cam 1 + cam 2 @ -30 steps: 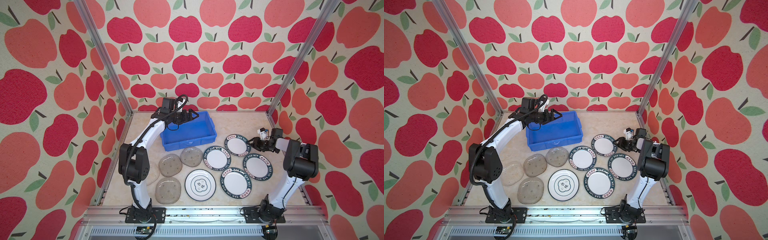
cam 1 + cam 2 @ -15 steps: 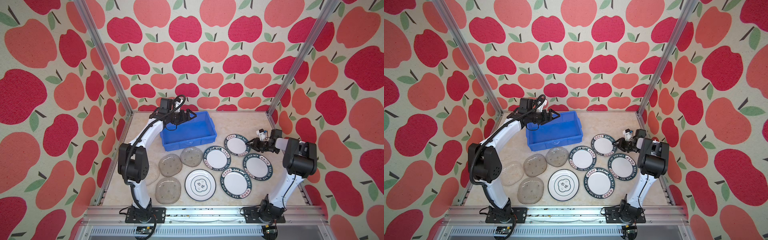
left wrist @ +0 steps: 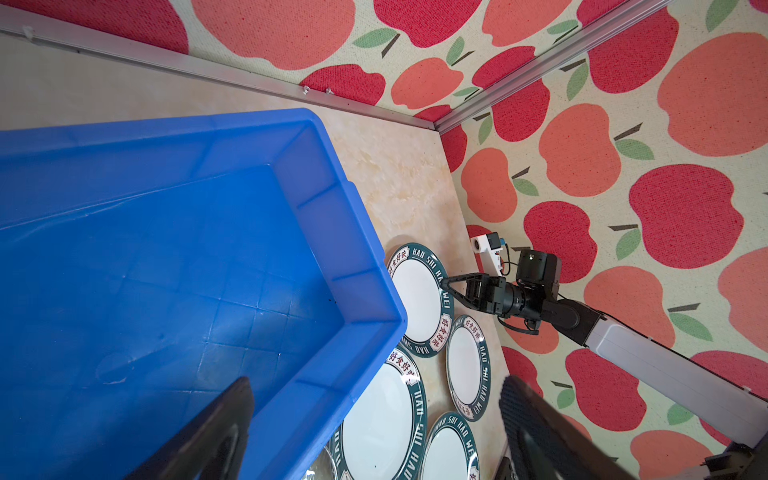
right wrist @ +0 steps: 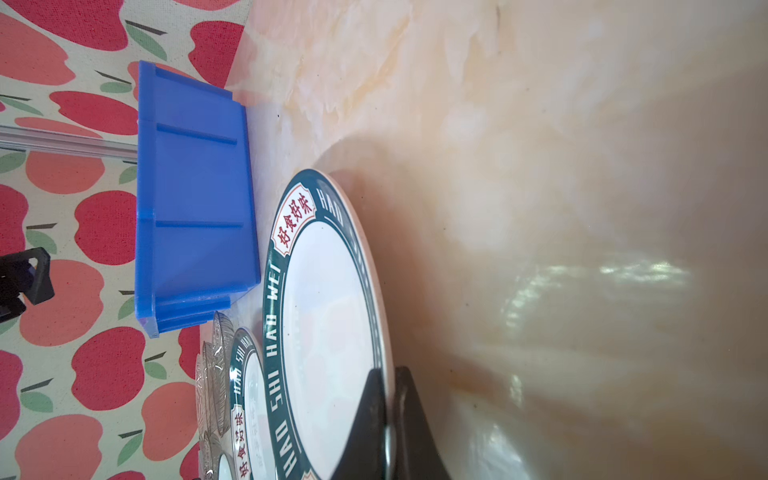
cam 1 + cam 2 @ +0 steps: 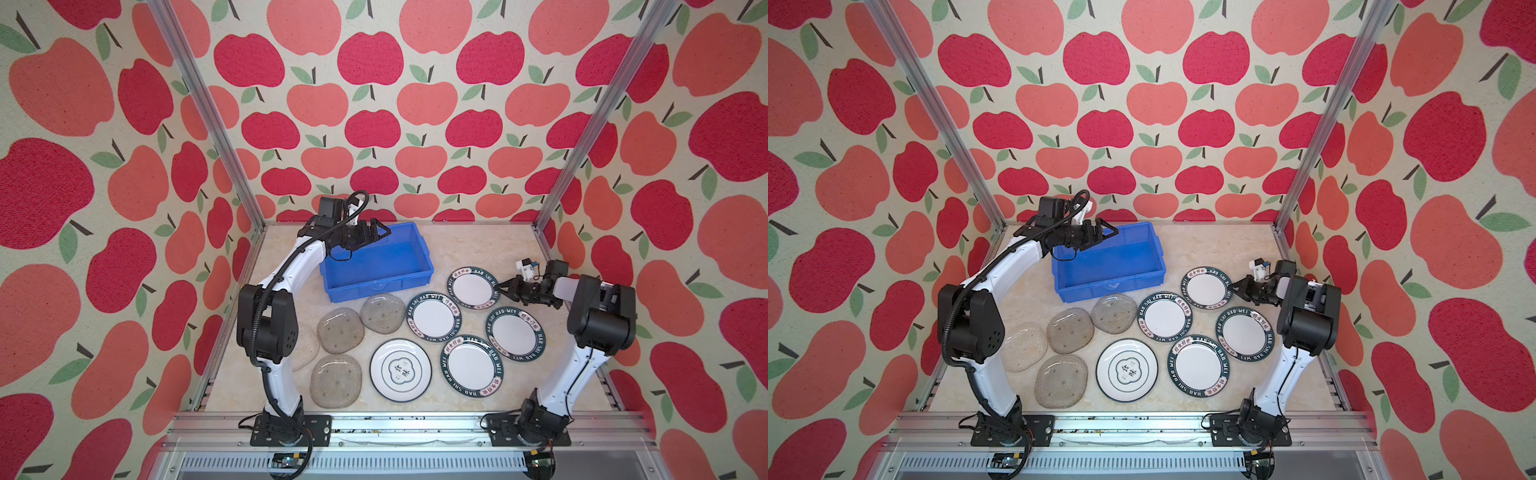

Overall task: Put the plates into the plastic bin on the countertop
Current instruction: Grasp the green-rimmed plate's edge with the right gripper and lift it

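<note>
Pinching rim of lettered plate (image 5: 473,287): right tool (image 5: 500,286).

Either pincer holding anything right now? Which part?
The right pincer is shut on the rim of the far green-rimmed plate, on its right-arm side. The left pincer is open over the blue bin, holding nothing.

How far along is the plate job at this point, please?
Done: nothing; the blue bin is empty. In hand: the right gripper is shut on the rim of the farthest green-rimmed plate. The left gripper hangs open over the bin. Left: all nine to bin; the other eight plates lie on the countertop.
</note>
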Tool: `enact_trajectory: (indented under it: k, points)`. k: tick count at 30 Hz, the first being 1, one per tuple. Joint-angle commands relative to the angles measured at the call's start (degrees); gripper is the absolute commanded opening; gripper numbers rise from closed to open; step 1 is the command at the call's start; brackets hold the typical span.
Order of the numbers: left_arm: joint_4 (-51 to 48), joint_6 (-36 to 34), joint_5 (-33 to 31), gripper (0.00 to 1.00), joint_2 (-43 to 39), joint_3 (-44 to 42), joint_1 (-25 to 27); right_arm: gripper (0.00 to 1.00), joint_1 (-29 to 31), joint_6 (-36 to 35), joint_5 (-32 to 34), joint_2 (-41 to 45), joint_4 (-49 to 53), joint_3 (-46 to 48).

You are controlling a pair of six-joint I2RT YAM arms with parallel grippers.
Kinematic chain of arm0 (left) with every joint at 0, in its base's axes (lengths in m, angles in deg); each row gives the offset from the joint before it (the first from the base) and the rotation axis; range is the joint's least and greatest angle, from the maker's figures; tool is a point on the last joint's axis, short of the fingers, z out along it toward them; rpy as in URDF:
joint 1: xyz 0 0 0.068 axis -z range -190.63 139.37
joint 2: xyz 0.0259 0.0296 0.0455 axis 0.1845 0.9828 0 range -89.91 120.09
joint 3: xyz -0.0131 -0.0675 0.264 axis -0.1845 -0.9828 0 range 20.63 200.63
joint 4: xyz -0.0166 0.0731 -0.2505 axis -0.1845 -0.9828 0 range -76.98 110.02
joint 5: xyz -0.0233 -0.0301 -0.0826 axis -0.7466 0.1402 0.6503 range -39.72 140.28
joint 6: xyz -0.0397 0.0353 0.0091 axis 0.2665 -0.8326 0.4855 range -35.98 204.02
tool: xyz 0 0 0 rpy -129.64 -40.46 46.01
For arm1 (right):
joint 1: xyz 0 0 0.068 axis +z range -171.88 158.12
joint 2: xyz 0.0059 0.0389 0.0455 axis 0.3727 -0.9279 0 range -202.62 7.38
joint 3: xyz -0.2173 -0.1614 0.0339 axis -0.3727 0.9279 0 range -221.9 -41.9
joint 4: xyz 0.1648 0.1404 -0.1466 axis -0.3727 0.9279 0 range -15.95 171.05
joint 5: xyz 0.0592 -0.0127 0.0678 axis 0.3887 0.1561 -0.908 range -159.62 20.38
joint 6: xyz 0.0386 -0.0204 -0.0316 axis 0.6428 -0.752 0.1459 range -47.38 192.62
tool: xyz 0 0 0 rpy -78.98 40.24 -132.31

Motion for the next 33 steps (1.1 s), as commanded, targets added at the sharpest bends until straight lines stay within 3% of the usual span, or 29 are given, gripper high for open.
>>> enact_trajectory:
  k: [1,10,15,19,21,25,33]
  points:
    - [-0.9,0.2,1.2,0.95,2.3,2.5,-0.5,0.0,-0.4,0.3,3.4,-0.4,0.1,0.4]
    - [-4.9,-1.3,-1.1,0.95,2.8,5.8,-1.5,0.0,1.1,2.1,17.7,12.5,7.8,-6.3]
    - [-6.2,-2.3,-2.8,0.94,2.7,6.2,-1.7,0.0,7.9,2.4,30.4,16.6,15.3,-17.7]
    - [-8.5,-3.9,-6.2,0.95,1.2,5.8,-1.8,0.0,17.3,2.4,42.8,18.7,16.0,-25.8]
    - [-8.6,-4.0,-7.0,0.95,-0.1,4.7,-2.2,0.0,21.9,2.3,45.3,18.0,16.1,-30.7]
    - [-7.7,-3.6,-8.3,0.95,-3.1,1.6,-2.8,0.0,28.4,3.9,43.8,13.0,18.2,-42.4]
    - [-3.1,-0.7,-8.5,0.95,-10.7,-7.0,-4.9,0.0,34.8,12.6,31.6,-2.6,22.2,-59.7]
